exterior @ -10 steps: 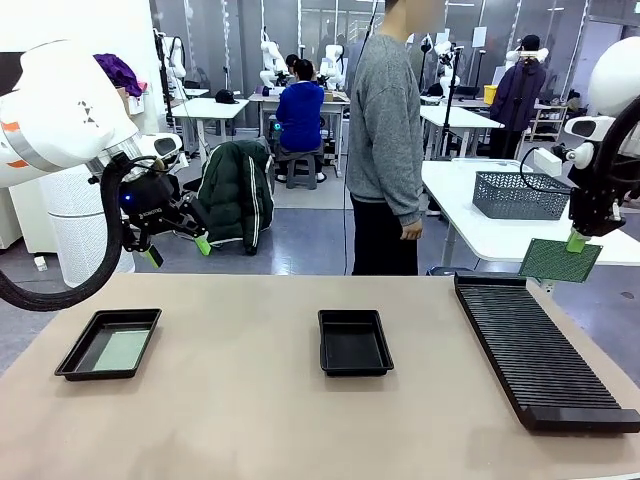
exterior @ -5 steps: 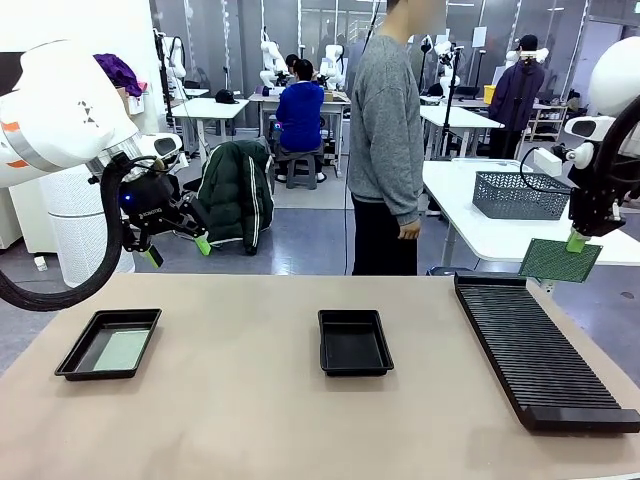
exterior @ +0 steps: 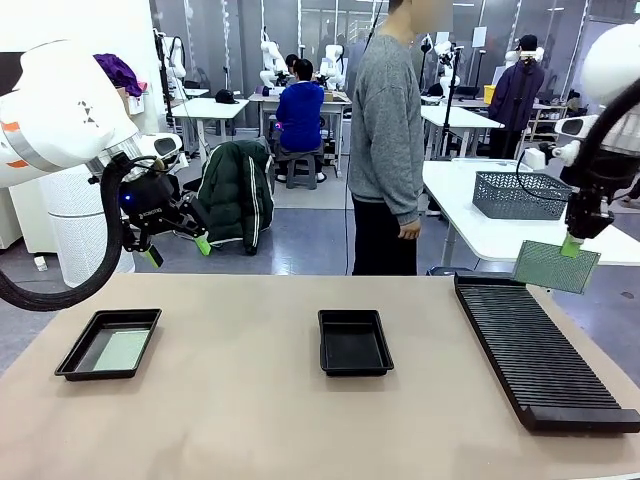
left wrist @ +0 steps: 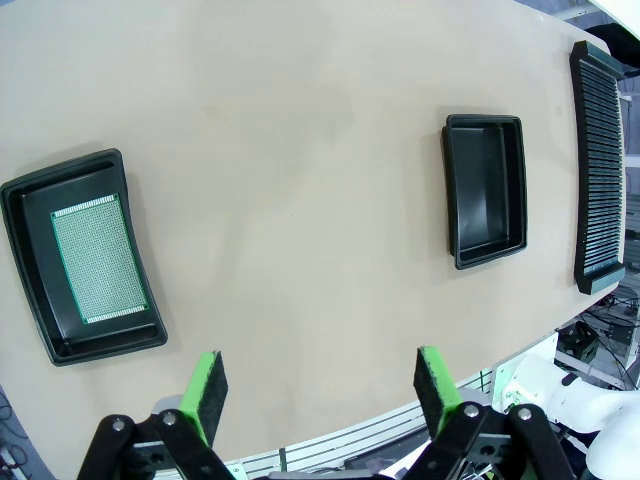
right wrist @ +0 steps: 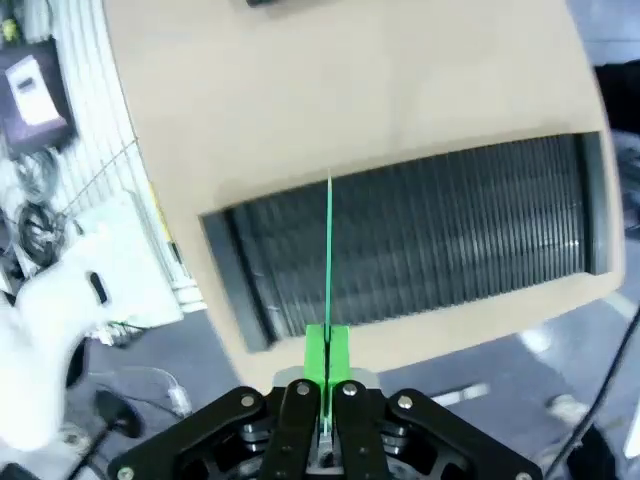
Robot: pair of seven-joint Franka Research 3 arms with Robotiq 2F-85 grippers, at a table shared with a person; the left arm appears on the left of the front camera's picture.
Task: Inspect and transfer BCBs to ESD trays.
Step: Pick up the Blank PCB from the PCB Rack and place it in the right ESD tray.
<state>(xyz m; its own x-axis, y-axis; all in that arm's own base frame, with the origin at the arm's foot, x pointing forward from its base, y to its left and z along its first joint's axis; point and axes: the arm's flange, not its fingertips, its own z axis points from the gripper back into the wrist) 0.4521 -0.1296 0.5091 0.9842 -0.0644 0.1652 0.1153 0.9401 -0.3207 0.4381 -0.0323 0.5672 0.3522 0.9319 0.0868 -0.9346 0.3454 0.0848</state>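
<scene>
now the bcb (exterior: 556,268), clenched in the right end effector (exterior: 572,245), has been moved slightly sideways and tilted above the rack (exterior: 535,350) at frame right: inspection judged underway. left end effector (exterior: 178,251) released, upper left. centre esd tray (exterior: 355,372) unfilled.

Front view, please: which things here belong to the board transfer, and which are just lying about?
Job: held BCB; right end effector; second BCB in left ESD tray; middle ESD tray; slotted rack.
Lying about: grey basket; green jacket.

Lab: white worktables (exterior: 478,236), wire basket (exterior: 520,195), seated person (exterior: 300,115).
</scene>
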